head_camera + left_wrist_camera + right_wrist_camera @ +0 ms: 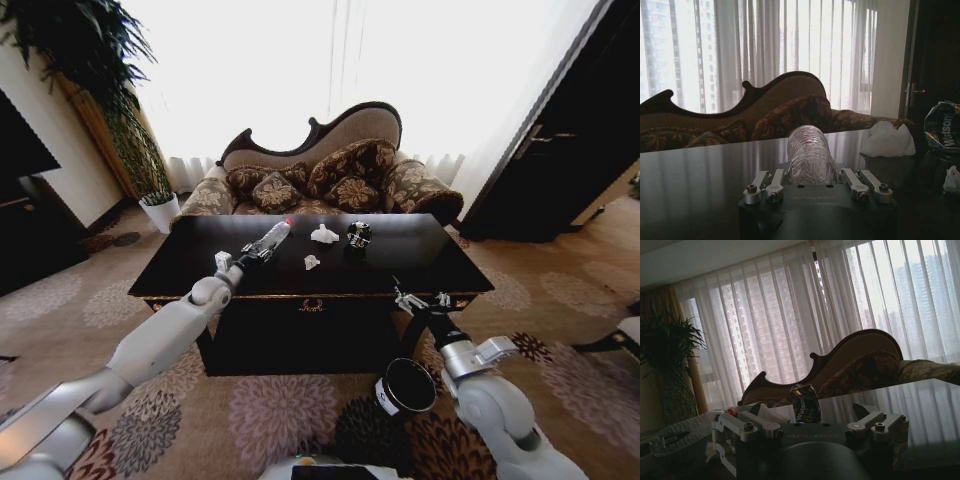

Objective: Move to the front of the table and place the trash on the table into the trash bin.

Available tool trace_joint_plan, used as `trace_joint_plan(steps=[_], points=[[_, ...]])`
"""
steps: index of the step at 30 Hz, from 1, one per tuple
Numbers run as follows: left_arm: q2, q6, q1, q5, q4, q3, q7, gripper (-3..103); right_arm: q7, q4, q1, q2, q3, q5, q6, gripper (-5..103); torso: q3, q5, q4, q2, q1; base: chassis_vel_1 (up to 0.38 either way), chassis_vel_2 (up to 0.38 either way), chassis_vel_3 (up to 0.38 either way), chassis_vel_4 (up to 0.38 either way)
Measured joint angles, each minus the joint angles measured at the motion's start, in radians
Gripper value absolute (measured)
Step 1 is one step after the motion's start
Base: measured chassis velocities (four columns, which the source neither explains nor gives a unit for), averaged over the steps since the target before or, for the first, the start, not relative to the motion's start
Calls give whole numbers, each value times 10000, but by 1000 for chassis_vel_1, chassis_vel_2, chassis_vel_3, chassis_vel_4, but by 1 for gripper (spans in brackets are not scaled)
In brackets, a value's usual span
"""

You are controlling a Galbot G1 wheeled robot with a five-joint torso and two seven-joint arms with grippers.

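The desk stands before a sofa. On it a plastic bottle lies left of centre, a crumpled tissue to its right, a crushed can right of that, and a small paper scrap nearer the front. The trash bin sits on the carpet before the desk's right half. A potted plant stands at the sofa's left

One worktop holds four bits of trash: one clear plastic bottle, two white paper wads, and one crushed dark can. One round trash bin sits on the floor. There are two robot arms, each with one end effector.
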Motion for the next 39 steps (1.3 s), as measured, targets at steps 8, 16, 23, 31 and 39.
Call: trace_joint_plan(steps=[8,16,23,31,39], points=[[681,409,814,-188,-1525,-1147,-376,37,2,73,-31,-18,91,-8,9,100,2,0,2,-1,1,0,0,0,0],[1779,930,2263,-1023,-4066,-2245,-859,37,-40,34,-84,57,81,-473,192,100,0,0,3,0,0,0,0,0,0],[2275,1390,3393,-2204,-6005,-2834,-1396,37,-44,-168,-131,145,19,-1967,787,100,0,0,4,-1,1,0,0,0,0],[2487,1840,3752,-3791,-7877,-2882,-2147,37,-68,-600,-361,311,284,-6098,2249,100,0,2,1,0,0,0,0,0,0],[2470,1985,3479,-5480,-8976,-2269,-2916,37,122,-1520,-294,343,875,-9930,4236,100,0,4,0,0,1,0,0,0,0]])
